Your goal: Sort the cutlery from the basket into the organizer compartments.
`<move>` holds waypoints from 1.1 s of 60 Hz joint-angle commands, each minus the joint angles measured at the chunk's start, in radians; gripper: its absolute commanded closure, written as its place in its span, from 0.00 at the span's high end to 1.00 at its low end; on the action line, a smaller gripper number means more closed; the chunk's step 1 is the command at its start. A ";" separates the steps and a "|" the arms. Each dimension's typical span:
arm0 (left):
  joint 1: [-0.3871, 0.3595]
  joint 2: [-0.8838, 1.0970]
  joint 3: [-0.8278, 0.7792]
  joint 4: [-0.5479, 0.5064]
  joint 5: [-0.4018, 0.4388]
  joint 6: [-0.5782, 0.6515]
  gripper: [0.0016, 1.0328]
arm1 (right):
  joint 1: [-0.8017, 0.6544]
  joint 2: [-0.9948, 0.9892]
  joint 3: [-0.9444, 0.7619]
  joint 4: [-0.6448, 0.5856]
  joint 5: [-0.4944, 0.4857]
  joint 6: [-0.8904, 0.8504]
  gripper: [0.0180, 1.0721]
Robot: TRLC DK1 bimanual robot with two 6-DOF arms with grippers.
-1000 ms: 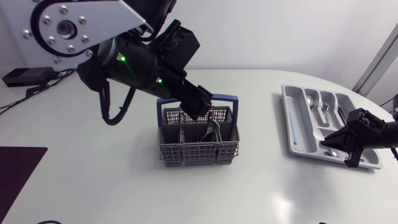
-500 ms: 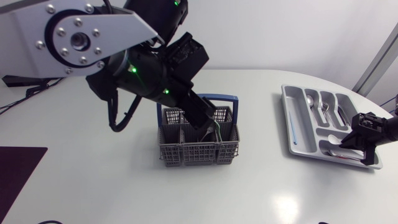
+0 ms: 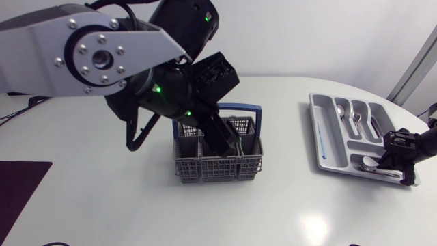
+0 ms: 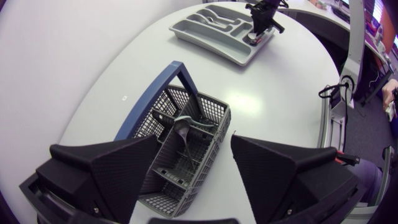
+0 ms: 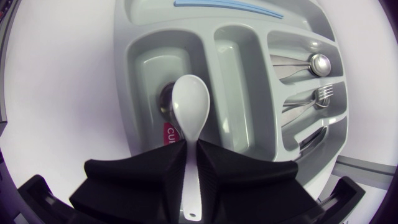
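A grey mesh cutlery basket [image 3: 217, 166] with a blue handle [image 3: 205, 108] stands mid-table. My left gripper [image 3: 229, 142] hangs open right over it. In the left wrist view the basket [image 4: 186, 155] lies between and below the wide-apart fingers [image 4: 112, 168], with grey cutlery [image 4: 185, 127] leaning in one cell. My right gripper [image 5: 191, 146] is shut on a white spoon's [image 5: 189, 102] handle. The spoon's bowl hovers over the organizer's [image 5: 122, 81] cross compartment, where a metal spoon [image 5: 165, 102] lies. From overhead, the right gripper [image 3: 401, 160] is at the organizer's [image 3: 315, 113] near end.
In the organizer's long compartments lie a metal spoon [image 5: 314, 62], a fork [image 5: 320, 93] and more cutlery; a light blue strip [image 5: 224, 6] lies in the outer slot. A dark mat [image 3: 17, 188] covers the table's left front corner. My bulky left arm [image 3: 102, 61] overhangs the table's left half.
My left arm has swung lower and rightward over the basket, gripper still open. My right gripper has drawn back to the right along the organizer's near end, keeping the white spoon.
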 commanded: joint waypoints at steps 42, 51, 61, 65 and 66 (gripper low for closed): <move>0.011 -0.069 -0.199 0.178 -0.092 0.355 0.90 | 0.027 -0.257 -0.203 0.058 -0.104 0.033 0.77; 0.014 -0.069 -0.226 0.214 -0.092 0.424 0.90 | 0.055 -0.382 -0.298 0.058 -0.164 0.067 0.78; 0.020 -0.053 -0.239 0.252 -0.092 0.513 0.90 | 0.106 -0.519 -0.413 0.058 -0.216 0.119 0.79; 0.025 -0.042 -0.243 0.289 -0.092 0.545 0.90 | 0.135 -0.576 -0.467 0.058 -0.232 0.142 0.79; 0.027 -0.038 -0.242 0.293 -0.092 0.548 0.90 | 0.144 -0.589 -0.481 0.058 -0.233 0.148 0.79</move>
